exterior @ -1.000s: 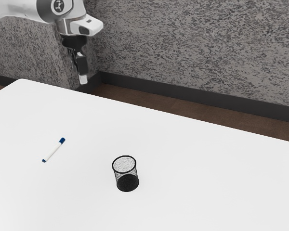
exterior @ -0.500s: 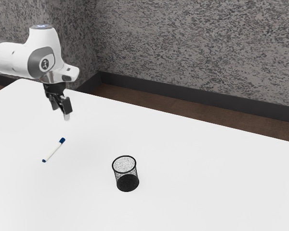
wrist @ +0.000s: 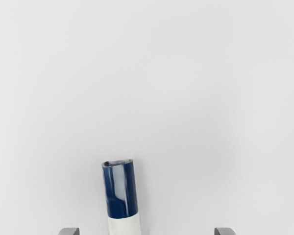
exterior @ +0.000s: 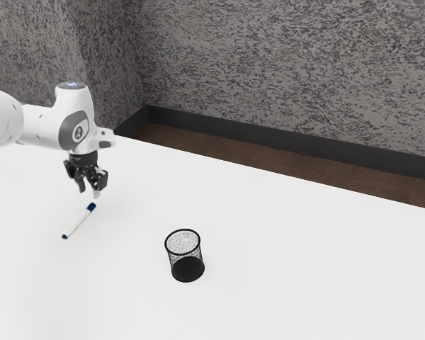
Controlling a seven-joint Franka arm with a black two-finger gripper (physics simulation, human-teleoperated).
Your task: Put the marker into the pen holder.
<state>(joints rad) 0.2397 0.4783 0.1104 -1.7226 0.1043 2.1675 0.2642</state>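
Note:
Low over the table, my gripper (exterior: 88,191) is open, its two fingers spread apart just above the blue-capped end of the marker (exterior: 77,222). The marker has a white body and lies flat on the tabletop. In the wrist view the marker's blue cap (wrist: 120,191) points away from the hand, and the fingertips of the gripper (wrist: 147,231) stand wide apart on either side of the line of its body. The black mesh pen holder (exterior: 186,266) stands upright, to the marker's right in the exterior view.
The white table (exterior: 290,262) carries both objects. Beyond its far edge are a brown floor (exterior: 269,164) and a mottled grey wall (exterior: 290,71) with a dark baseboard.
From beyond the table's far edge my arm has swung toward the exterior view's left and come down close to the marker. Marker and pen holder have stayed in place.

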